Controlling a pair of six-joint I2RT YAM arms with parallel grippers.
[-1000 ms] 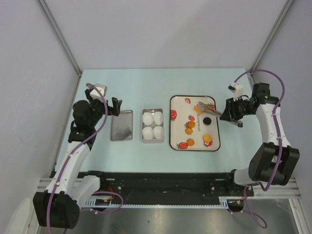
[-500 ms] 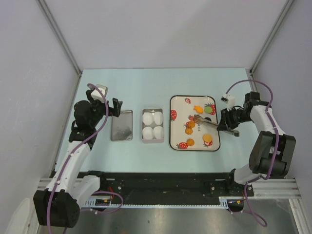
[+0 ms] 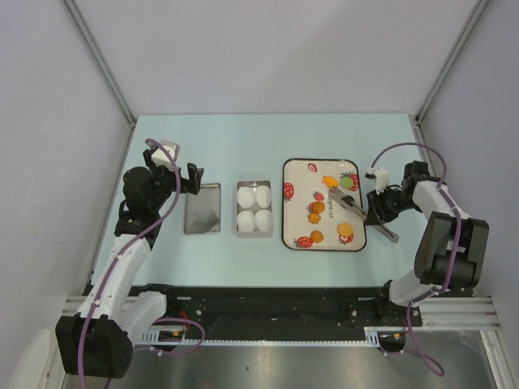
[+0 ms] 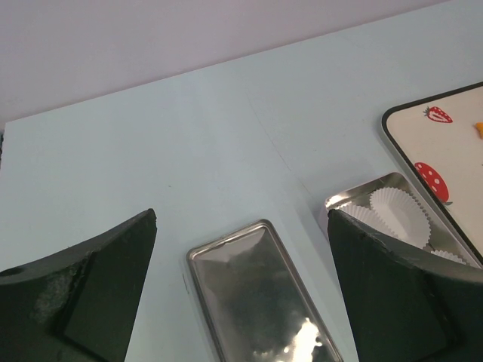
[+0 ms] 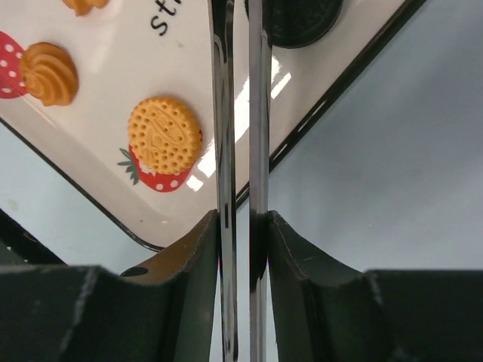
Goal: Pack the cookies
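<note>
A white fruit-print tray (image 3: 296,219) holds the cookies: a green one (image 3: 344,184), a black one (image 3: 343,202) and orange ones (image 3: 345,233) (image 3: 318,207). My right gripper (image 3: 379,209) is shut on metal tongs (image 3: 357,212) that reach over the tray's right edge to the black cookie. In the right wrist view the gripper (image 5: 241,219) clamps the tongs (image 5: 221,113); their tips leave the top of the frame beside the black cookie (image 5: 298,19), with a round orange cookie (image 5: 164,134) to the left. My left gripper (image 3: 195,178) is open and empty.
A shallow silver tin lid (image 3: 202,208) lies under my left gripper (image 4: 243,219) and also shows in the left wrist view (image 4: 256,294). A silver tin (image 3: 253,227) with several white paper cups (image 4: 400,215) stands between the lid and the tray.
My right arm has moved toward the near edge and swung the tongs down from the tray's far part to the black cookie. The left arm has not moved.
</note>
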